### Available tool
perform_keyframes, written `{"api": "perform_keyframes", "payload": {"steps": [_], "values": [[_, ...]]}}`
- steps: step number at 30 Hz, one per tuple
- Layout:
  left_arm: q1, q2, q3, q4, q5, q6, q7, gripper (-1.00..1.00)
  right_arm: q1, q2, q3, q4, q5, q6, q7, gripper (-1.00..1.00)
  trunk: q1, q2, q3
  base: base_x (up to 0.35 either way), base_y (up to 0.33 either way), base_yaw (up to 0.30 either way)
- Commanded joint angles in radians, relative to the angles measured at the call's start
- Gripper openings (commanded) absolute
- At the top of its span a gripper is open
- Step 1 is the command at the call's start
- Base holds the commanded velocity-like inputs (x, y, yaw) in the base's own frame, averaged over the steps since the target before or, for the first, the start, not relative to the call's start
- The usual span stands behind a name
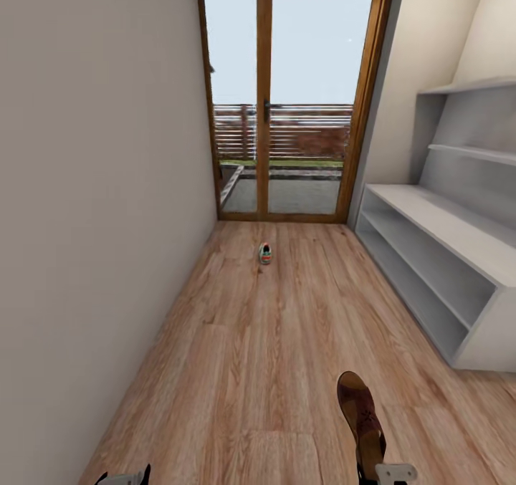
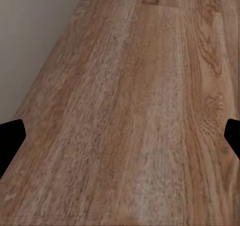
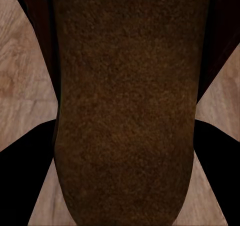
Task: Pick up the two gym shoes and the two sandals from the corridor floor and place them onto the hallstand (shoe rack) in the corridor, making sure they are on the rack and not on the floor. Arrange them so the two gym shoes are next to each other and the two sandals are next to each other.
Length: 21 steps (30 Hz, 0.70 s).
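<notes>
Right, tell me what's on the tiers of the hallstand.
Nothing shows on the hallstand: its top surface, the open shoe tiers and the upper shelves look bare. Its near end panel hides part of the tiers. The sandal and the gym shoe are not on it.

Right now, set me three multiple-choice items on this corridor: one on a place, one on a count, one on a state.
1. Where does the gym shoe lie?
A. On the hallstand's lower tier
B. On the corridor floor before the glass door
C. Against the left wall

2. How many gym shoes are in the head view?
A. One
B. Two
C. Three

3. What is between the right gripper's fingers?
A. Nothing
B. A gym shoe
C. A sandal

Answers:
1 B: it sits on the corridor floor near the glass door, off the hallstand.
2 A: one small shoe far ahead.
3 C: the sandal lies between the right gripper's fingers in its wrist view.
</notes>
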Motion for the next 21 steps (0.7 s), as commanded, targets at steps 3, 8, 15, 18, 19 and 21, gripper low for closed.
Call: {"api": "perform_keyframes", "payload": {"steps": [3, 8, 15, 18, 19, 21], "values": [[0.0, 0.001, 0.002, 0.0, 0.008, -0.001, -0.005, 1.0, -0.001, 0.0, 0.002, 0.001, 0.004, -0.002, -0.006, -1.0, 0.0, 0.0, -0.001, 0.321, -0.148, 0.0], [0.0, 0.002, 0.001, 0.0, 0.009, -0.001, -0.005, 1.0, -0.001, 0.0, 0.002, 0.001, 0.004, -0.001, -0.006, -1.0, 0.0, 0.0, -0.001, 0.32, -0.15, 0.0], [0.0, 0.0, 0.001, 0.0, 0.008, -0.002, -0.005, 1.0, -0.001, 0.0, 0.002, 0.001, 0.004, -0.002, -0.006, -1.0, 0.0, 0.0, -0.004, 0.32, -0.155, 0.0], [0.0, 0.0, 0.001, 0.0, 0.008, -0.002, -0.005, 1.0, -0.001, 0.0, 0.001, 0.001, 0.004, -0.002, -0.006, -1.0, 0.0, 0.0, -0.006, 0.32, -0.156, 0.0], [0.0, 0.0, 0.001, 0.0, 0.008, -0.002, -0.005, 1.0, -0.001, 0.0, 0.001, 0.001, 0.004, -0.002, -0.006, -1.0, 0.0, 0.0, -0.006, 0.32, -0.156, 0.0], [0.0, 0.001, 0.002, 0.0, 0.009, -0.002, -0.005, 1.0, -0.001, 0.0, 0.001, 0.001, 0.004, -0.002, -0.006, -1.0, 0.0, 0.0, -0.007, 0.32, -0.156, 0.0]]}}
